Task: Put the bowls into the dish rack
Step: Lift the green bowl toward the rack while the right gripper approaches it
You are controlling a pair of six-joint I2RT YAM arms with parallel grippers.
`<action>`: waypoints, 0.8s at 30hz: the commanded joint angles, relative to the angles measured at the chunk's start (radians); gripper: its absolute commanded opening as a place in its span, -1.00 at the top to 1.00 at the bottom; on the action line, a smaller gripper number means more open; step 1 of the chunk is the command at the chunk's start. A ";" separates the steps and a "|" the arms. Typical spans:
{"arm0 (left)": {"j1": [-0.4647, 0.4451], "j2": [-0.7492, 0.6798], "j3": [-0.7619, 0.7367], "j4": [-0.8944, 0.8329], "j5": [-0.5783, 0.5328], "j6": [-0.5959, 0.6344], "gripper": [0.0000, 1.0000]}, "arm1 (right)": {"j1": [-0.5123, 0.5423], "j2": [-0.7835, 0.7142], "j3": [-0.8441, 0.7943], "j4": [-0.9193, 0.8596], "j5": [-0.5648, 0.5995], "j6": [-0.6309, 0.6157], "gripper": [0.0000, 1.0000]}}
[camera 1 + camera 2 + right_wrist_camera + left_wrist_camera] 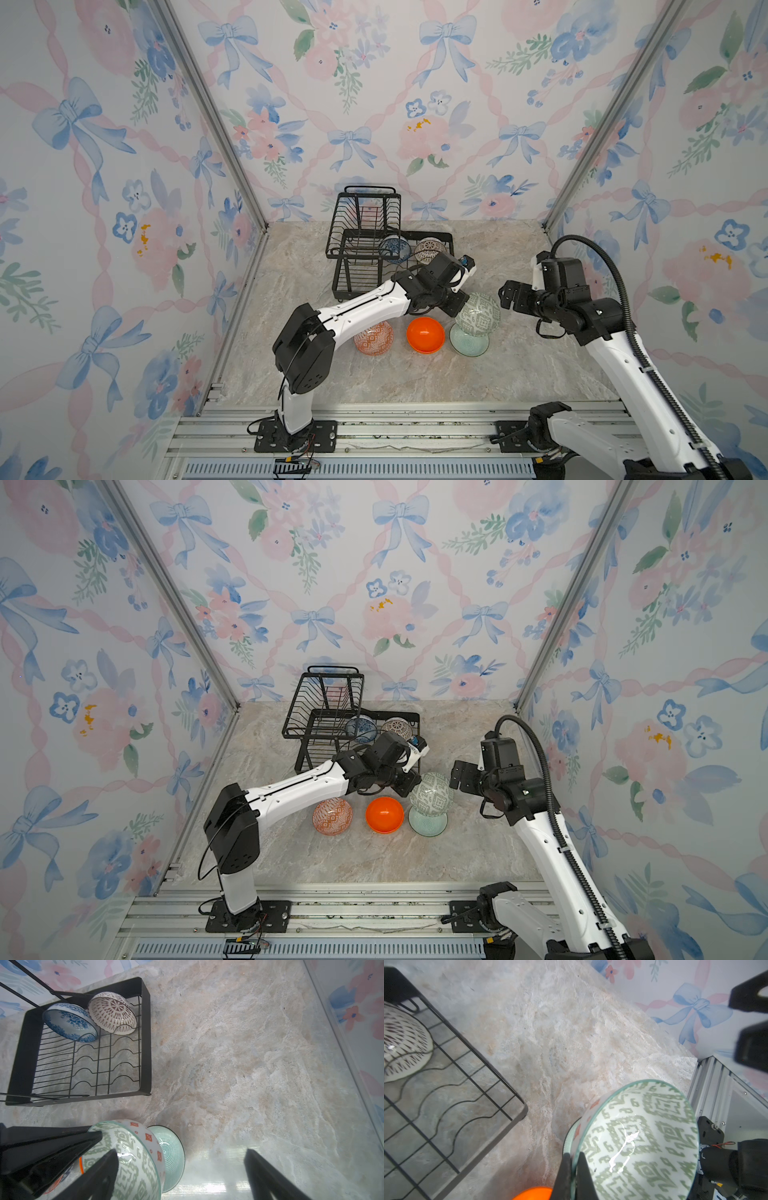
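Flowery wallpaper with blue bows wraps around the stone-look tabletop (415,382). The left end effector (574,1158) is clamped on the rim of the grey-green bowl (478,313), with one finger inside and one outside. It holds the bowl tipped up on its edge, right over the pale mint bowl (467,345), and I cannot tell if the two touch. The dish rack (146,1034) lies behind the held bowl and a bit to the left in both top views, so I think the bowl must go back and across to reach it. The left arm is the nearer one, close by the rack's front corner. The right end effector (508,293) hangs just beside the bowl with its fingers wide apart, holding nothing. The left wrist view shows the pinch on the rim, which the top views hide behind the wrist. The right wrist view shows the blue-white bowl (70,1022) and the white-brown bowl (112,1013) leaning at the back of the tray, with bare slots in front of them.
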 commanded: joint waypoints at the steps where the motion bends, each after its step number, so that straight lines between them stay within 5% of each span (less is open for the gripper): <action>1: 0.023 -0.064 0.039 0.005 -0.078 0.032 1.00 | -0.008 -0.027 0.072 -0.039 -0.059 -0.011 -0.93; 9: 0.102 -0.127 0.076 -0.003 -0.202 0.065 1.00 | 0.036 -0.014 0.135 0.024 -0.137 0.023 -0.93; 17: 0.159 -0.127 0.159 -0.002 -0.201 0.087 1.00 | 0.207 0.175 0.233 0.117 -0.018 0.057 -0.97; 24: 0.174 -0.123 0.207 0.002 -0.151 0.079 1.00 | 0.238 0.312 0.314 0.179 0.035 0.091 -0.85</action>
